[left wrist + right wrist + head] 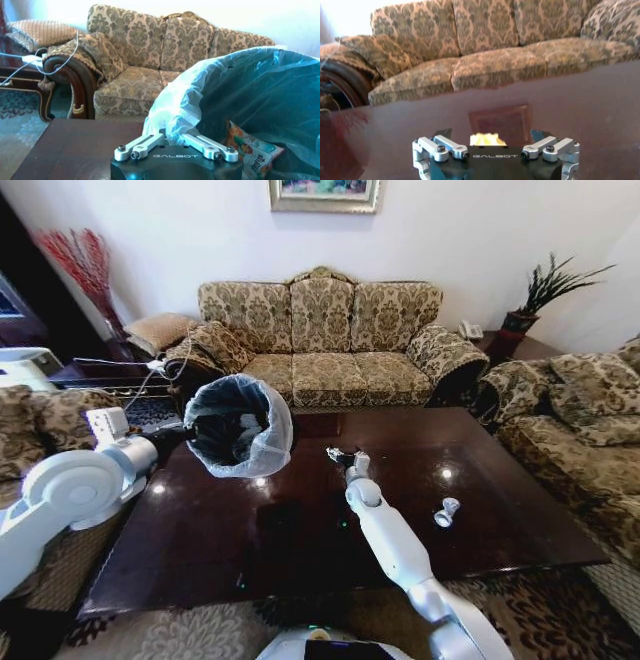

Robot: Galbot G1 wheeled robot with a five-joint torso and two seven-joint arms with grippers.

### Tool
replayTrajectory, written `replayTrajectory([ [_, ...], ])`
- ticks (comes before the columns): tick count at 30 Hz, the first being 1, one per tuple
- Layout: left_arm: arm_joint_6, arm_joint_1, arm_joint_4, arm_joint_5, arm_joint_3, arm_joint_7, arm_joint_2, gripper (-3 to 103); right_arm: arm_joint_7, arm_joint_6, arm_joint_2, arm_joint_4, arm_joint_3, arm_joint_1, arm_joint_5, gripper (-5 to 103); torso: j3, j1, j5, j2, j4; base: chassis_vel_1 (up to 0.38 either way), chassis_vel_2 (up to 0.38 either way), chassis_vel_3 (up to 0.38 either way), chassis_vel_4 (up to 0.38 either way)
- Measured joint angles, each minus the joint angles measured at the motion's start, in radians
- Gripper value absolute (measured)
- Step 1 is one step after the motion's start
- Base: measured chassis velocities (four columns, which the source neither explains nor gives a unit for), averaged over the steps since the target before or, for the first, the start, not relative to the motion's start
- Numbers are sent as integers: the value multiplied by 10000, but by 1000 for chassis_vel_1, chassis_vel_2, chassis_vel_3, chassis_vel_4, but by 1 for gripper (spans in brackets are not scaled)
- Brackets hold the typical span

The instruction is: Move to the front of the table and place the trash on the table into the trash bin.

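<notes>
1. The left gripper (175, 144) is clenched on the bag-lined rim of the trash bin (238, 425), holding it tilted above the table (200, 550).
2. The right gripper (343, 454) hovers mid-table with jaws spread around a pale scrap (487, 139), possibly tissue.
3. A small silvery cup (446, 511) lies to the right, well apart.

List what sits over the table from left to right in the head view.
Left gripper on the rim of the tilted trash bin → right gripper → small silvery-white cup lying on the table.
</notes>
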Motion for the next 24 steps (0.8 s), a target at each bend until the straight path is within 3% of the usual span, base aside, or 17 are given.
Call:
replayTrajectory([
  [11,7,97,-23,45,22,12,-13,0,-410,450,451,-1738,-27,663,-358,103,1,0,6,-4,-2,0,0,0,0],
  [15,7,76,110,41,97,10,-3,0,-545,479,426,-2000,-180,810,-335,85,2,4,4,-4,-1,0,0,0,0],
  [19,7,71,136,47,134,10,-3,0,-548,473,419,-2083,-196,852,-321,80,2,6,4,-4,-3,0,0,0,0],
  [23,3,71,252,99,226,34,-32,0,-661,469,396,-2341,-279,961,-219,58,2,3,4,-4,-2,0,0,0,0],
  [24,3,71,252,99,226,34,-32,0,-661,469,396,-2341,-279,961,-219,58,2,3,4,-4,-2,0,0,0,0],
])
